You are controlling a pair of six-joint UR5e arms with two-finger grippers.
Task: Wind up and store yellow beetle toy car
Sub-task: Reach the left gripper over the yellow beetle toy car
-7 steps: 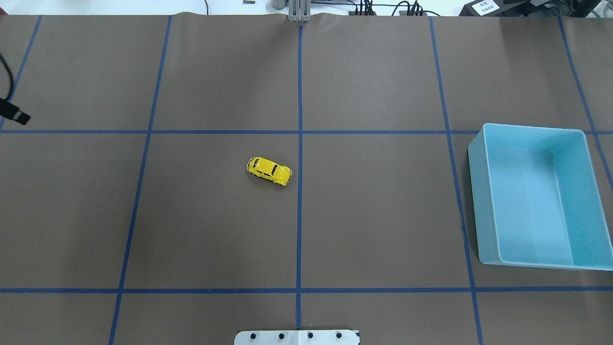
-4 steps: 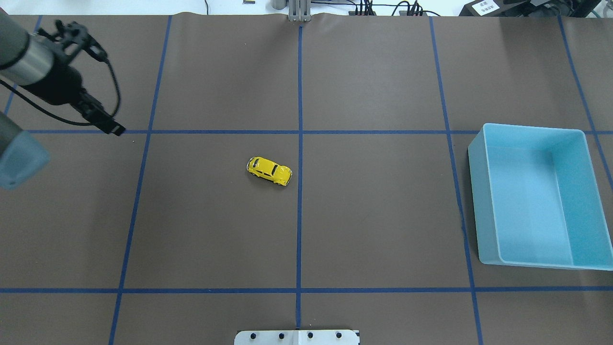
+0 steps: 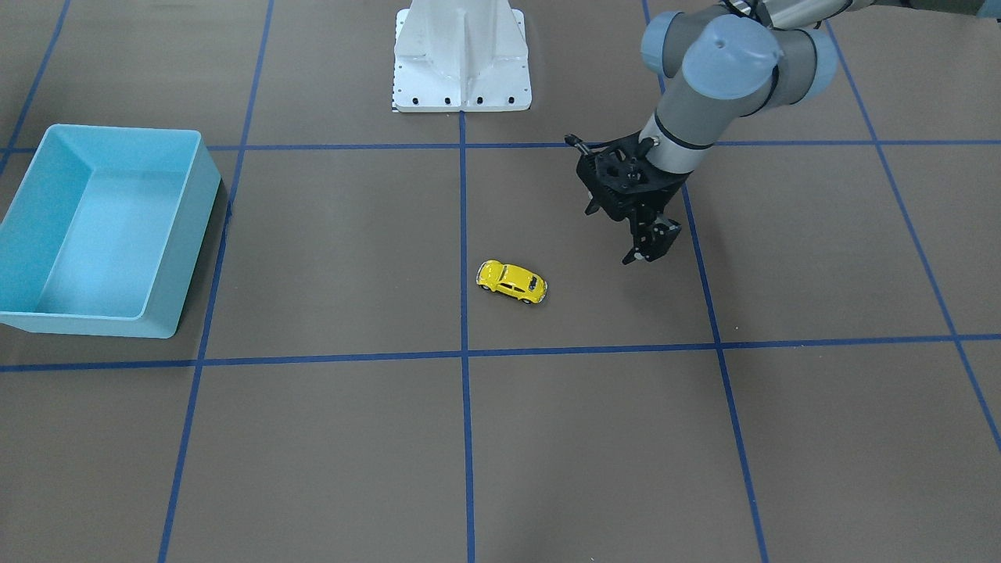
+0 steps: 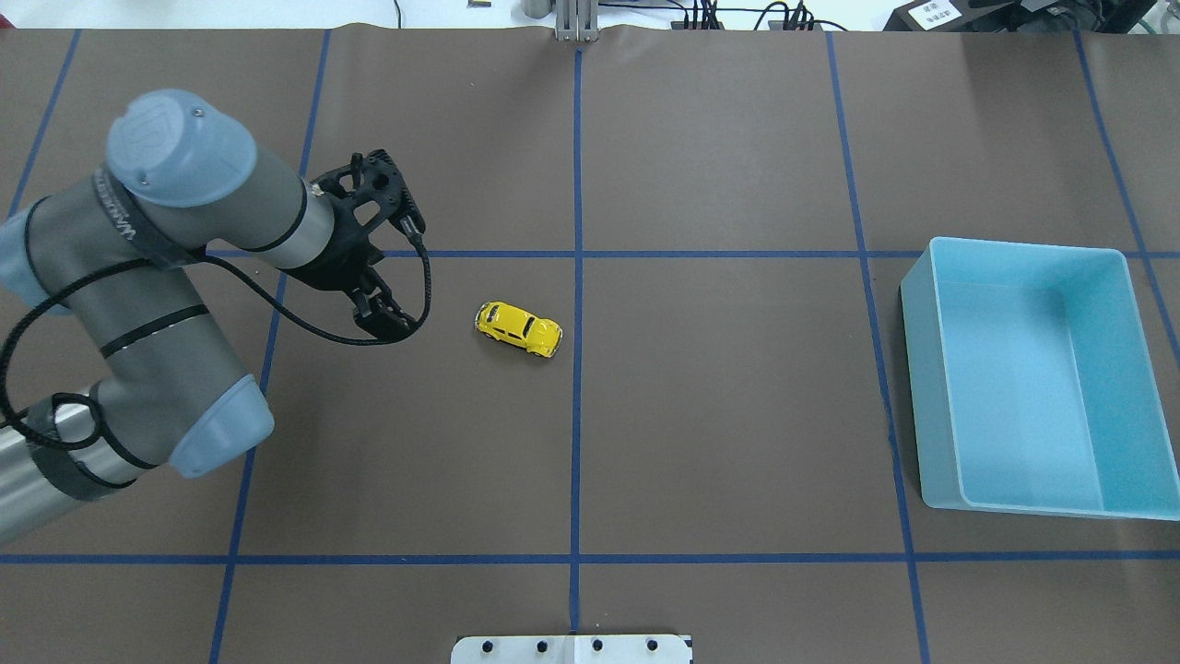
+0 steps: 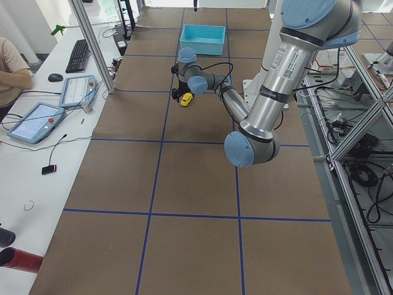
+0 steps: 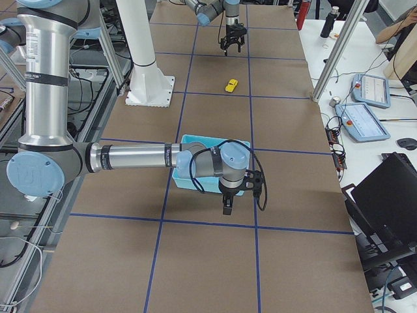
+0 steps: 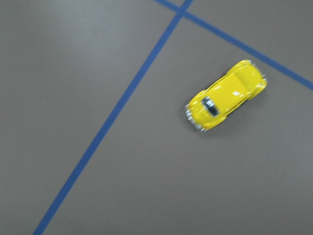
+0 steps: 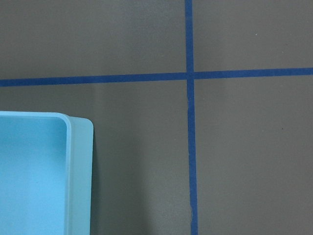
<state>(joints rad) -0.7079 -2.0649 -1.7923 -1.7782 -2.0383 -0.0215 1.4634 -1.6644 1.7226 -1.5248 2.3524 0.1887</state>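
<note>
Beetle car [image 4: 518,328] near L tool [image 4: 385,320], untouched | jaws spread, empty | R tool [image 6: 226,206]: empty, can't tell if open

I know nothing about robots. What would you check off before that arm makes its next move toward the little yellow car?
1. Tiny glossy yellow beetle toy car stands on its wheels: ok.
2. Left gripper above the car: not ok, it is off to one side.
3. Its fingers apart enough: ok.
4. Light-blue plastic bin upright, open top: ok.
5. Right gripper away from the car: ok.
</note>
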